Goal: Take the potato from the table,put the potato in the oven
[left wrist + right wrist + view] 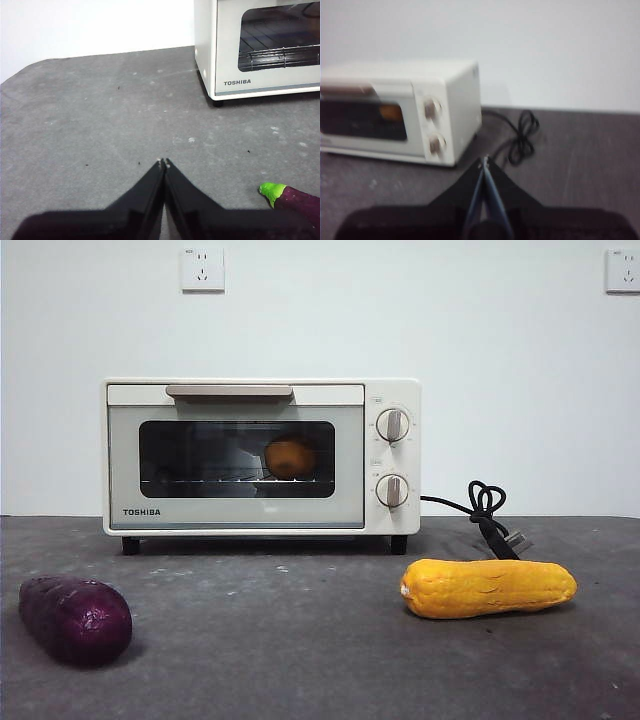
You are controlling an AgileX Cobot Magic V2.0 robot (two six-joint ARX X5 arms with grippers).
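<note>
- The potato [290, 457] is seen behind the glass of the oven [240, 510], resting on the wire rack toward the window's right side; the door is closed.
- The oven stands on the table [300, 640], its black cord [485, 510] coiled just beside it.
- A purple vegetable [75, 618] lies on the table near the front left, and a yellow bumpy vegetable [487, 587] lies at the right, well apart from it.
- The left gripper [164, 162] is held above bare table, jaws pressed together, nothing held.
- The right gripper [485, 161] is likewise closed and empty, facing the oven's knob side.

Front low, level, near; wrists angled down (all share oven [262, 456]).
</note>
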